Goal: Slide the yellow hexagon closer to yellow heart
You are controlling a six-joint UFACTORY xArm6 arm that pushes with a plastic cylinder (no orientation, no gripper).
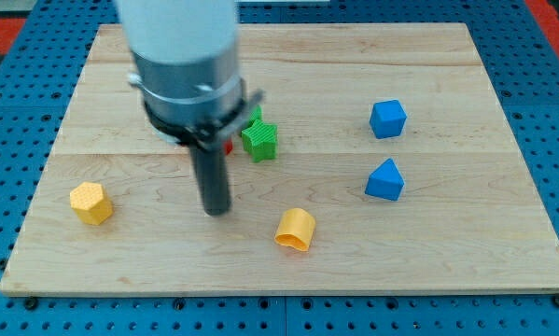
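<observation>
The yellow hexagon (91, 203) lies near the view's left edge of the wooden board (428, 252). The yellow heart (296, 230) lies near the view's bottom centre. My tip (216, 211) stands on the board between them, closer to the heart, a little above the line joining them. It touches neither block.
A green star (259, 139) sits just right of the arm's body, with a small red block (228, 147) mostly hidden behind the rod. A blue cube (387, 119) and a blue triangular block (384, 180) lie at the view's right.
</observation>
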